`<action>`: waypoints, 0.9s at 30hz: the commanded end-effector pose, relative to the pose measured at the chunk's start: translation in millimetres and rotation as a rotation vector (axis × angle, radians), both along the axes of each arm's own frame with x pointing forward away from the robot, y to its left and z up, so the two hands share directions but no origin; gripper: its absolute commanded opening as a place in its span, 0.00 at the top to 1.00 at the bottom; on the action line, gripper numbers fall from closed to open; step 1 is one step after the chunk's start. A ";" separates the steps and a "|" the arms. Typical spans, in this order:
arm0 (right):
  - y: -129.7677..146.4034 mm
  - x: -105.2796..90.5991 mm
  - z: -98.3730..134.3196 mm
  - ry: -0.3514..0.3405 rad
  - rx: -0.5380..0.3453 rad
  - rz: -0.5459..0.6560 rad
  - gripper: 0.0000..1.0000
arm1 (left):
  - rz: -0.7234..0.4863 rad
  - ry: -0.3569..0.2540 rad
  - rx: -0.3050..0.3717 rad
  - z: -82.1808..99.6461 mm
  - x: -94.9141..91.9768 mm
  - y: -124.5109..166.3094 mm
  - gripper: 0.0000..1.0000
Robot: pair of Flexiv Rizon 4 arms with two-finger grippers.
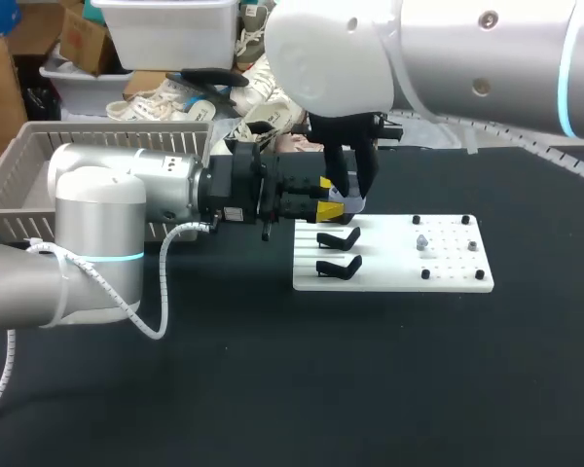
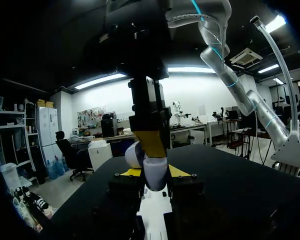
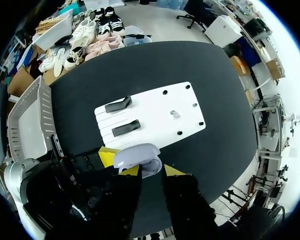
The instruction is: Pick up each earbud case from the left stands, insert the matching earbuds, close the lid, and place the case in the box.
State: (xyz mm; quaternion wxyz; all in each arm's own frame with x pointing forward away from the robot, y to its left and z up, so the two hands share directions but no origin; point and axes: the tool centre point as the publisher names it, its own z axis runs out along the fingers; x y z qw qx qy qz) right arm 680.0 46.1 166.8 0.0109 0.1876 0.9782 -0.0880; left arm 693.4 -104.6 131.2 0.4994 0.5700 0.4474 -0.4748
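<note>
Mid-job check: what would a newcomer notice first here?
The left pincer and right pincer meet over the left end of the flat white board, both closed on one pale rounded earbud case. On the board are two empty black stands; a grey slatted basket sits at the far left.

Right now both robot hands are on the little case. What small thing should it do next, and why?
Probably loosen the right gripper and lift it away. The left gripper also clamps the earbud case in its jaws near the white board, and what looks like an earbud lies there waiting.
</note>
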 end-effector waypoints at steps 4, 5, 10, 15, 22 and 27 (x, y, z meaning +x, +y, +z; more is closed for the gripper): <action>-3.3 -5.7 9.0 -0.015 0.016 -0.007 0.62 | 0.002 -0.001 -0.002 -0.2 -0.3 -0.4 1.00; -5.2 -9.0 11.9 -0.024 0.022 -0.009 0.62 | 0.002 -0.001 -0.002 -0.2 -0.3 -0.4 1.00; -24.8 -29.0 26.3 -0.061 0.132 -0.036 0.64 | 0.002 -0.001 -0.002 -0.2 -0.3 -0.4 1.00; -49.8 -39.0 24.6 -0.143 0.212 0.008 0.64 | 0.002 -0.001 -0.002 -0.2 -0.3 -0.4 1.00; -73.3 -35.9 7.7 -0.264 0.312 0.141 0.60 | 0.002 -0.001 -0.002 -0.2 -0.3 -0.4 1.00; -90.7 -27.3 -3.7 -0.275 0.333 0.184 0.55 | 0.002 -0.001 -0.002 -0.2 -0.3 -0.4 1.00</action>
